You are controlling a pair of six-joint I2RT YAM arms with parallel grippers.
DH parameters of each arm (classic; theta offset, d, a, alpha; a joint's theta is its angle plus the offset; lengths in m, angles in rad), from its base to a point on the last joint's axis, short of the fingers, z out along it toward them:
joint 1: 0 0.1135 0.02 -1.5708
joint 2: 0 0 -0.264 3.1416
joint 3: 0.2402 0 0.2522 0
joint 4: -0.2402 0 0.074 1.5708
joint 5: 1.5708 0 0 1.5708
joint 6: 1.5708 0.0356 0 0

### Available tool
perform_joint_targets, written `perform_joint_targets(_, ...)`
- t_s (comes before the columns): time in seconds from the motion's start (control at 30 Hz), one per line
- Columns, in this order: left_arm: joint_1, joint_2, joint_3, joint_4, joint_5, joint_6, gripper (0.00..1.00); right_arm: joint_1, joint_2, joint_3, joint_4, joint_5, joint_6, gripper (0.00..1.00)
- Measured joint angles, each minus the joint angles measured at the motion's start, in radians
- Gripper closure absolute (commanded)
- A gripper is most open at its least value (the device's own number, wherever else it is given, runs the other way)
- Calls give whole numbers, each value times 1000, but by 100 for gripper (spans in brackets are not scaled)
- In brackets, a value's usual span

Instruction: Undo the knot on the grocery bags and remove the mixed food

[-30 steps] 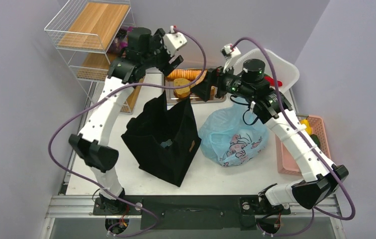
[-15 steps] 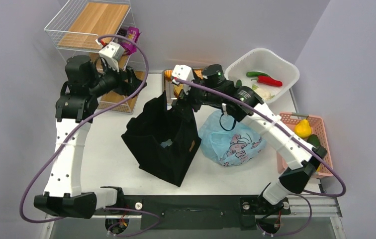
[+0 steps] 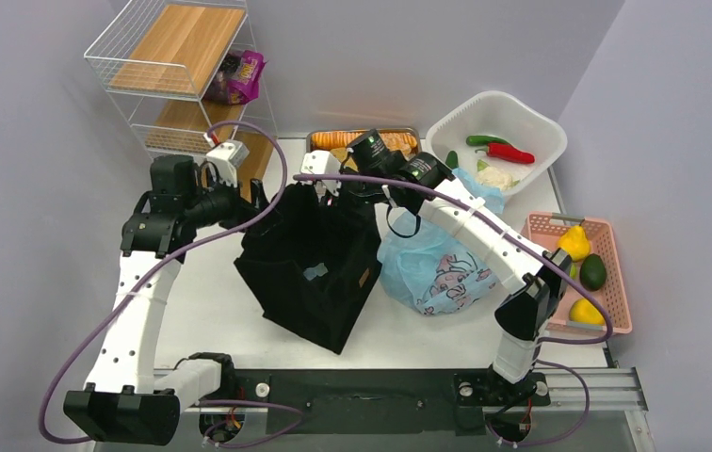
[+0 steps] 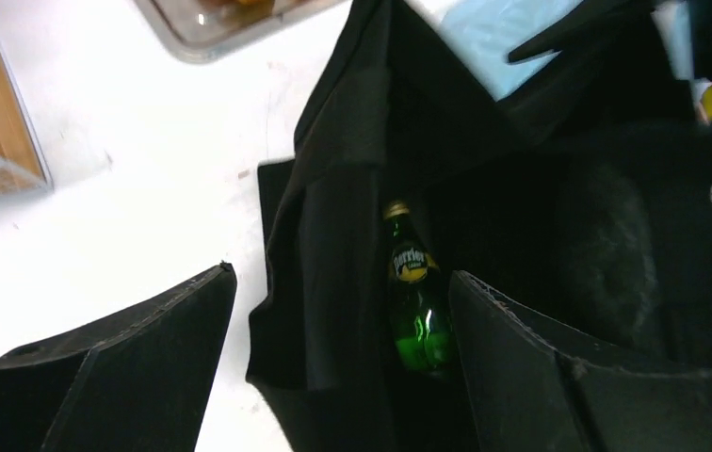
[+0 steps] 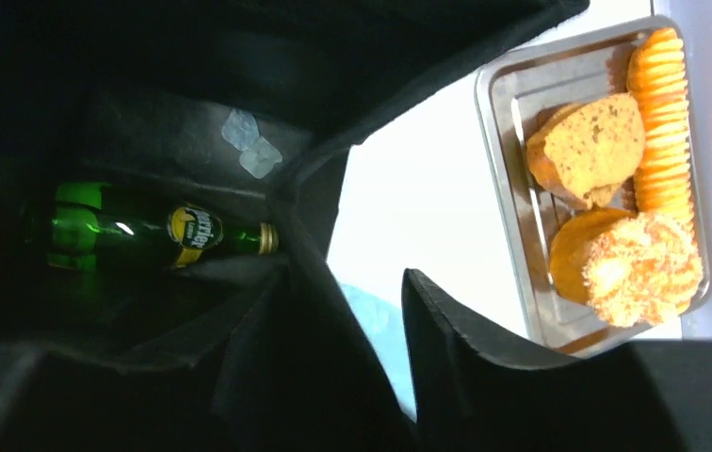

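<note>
Left pincer [image 4: 343,377] stands wide: one finger hangs over the white desk [image 3: 202,292] and the other sits inside the large boxy black fabric tote [image 3: 319,273]. The limp wall at the tote's 10 o'clock corner runs between them, not yet pinched. On the tote's floor lies the small green glass bottle [image 4: 415,311] with a yellow label. At the 12 o'clock rim the right pincer [image 5: 277,395] is partly open and closing, with the rim between its fingers. At the tote's 3 o'clock, touching it, slumps the thin pale blue plastic bag [image 3: 437,268] with pink print; its knot I cannot make out.

The step looks to be gripping the tote's rim with both pincers to open or move the tote. To do it well, the left should nip the wall and draw it toward 9 o'clock, keeping the mouth open. The right should drop straight in, set its fingers across the bottle's body rather than the neck, and lift slowly, since smooth glass slips and fabric snags.
</note>
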Motion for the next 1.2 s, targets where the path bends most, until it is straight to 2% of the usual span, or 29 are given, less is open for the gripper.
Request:
perform_joint_targets(0.03, 0, 0, -21, -13, -10, 1, 23, 0, 0, 2, -5, 13, -11, 93)
perform_joint_targets(0.07, 0, 1, -40, -22, -17, 1, 32, 0, 0, 6, -10, 25, -14, 98)
perform_joint_targets(0.1, 0, 0, -56, -26, -18, 2, 36, 0, 0, 10, -16, 37, -16, 100)
perform_joint_targets(0.13, 1, -3, -79, -32, -18, 6, 47, -2, 0, 19, -25, 48, -13, 100)
perform_joint_targets(0.17, 1, -7, -94, -34, -15, 7, 53, -4, 0, 31, -35, 63, -5, 100)
perform_joint_targets(0.2, 1, -19, -114, -32, -8, 13, 66, -7, 2, 48, -50, 69, 8, 100)
perform_joint_targets(0.23, 1, -35, -136, -27, 2, 18, 73, -9, 3, 68, -64, 76, 25, 100)
perform_joint_targets(0.27, 1, -68, -165, -16, 19, 26, 89, -13, 5, 92, -78, 79, 45, 100)
perform_joint_targets(0.33, 1, -145, -208, 13, 45, 31, 100, -19, 8, 137, -90, 76, 93, 100)
perform_joint_targets(0.47, 1, -316, -259, 53, 103, 101, 100, -46, -18, 166, -45, 39, 207, 100)
perform_joint_targets(0.53, 0, -379, -282, 49, 138, 174, 99, -52, -74, 109, 18, 12, 257, 100)
perform_joint_targets(0.63, 0, -444, -318, 35, 172, 309, 93, -35, -206, -43, 106, -18, 299, 100)
perform_joint_targets(0.73, 0, -517, -376, -12, 182, 467, 93, 23, -329, -201, 172, -13, 297, 100)
perform_joint_targets(0.93, 0, -687, -507, -190, 170, 796, 95, 180, -523, -497, 307, 91, 233, 100)
perform_joint_targets(1.0, 0, -729, -521, -238, 166, 874, 90, 224, -563, -552, 345, 126, 214, 100)
perform_joint_targets(1.03, 0, -750, -525, -266, 163, 911, 81, 241, -578, -573, 369, 146, 207, 100)
perform_joint_targets(1.1, -1, -776, -532, -280, 155, 912, 76, 265, -605, -611, 418, 183, 201, 100)
perform_joint_targets(1.2, -1, -781, -533, -231, 119, 784, 75, 274, -614, -624, 478, 248, 199, 100)
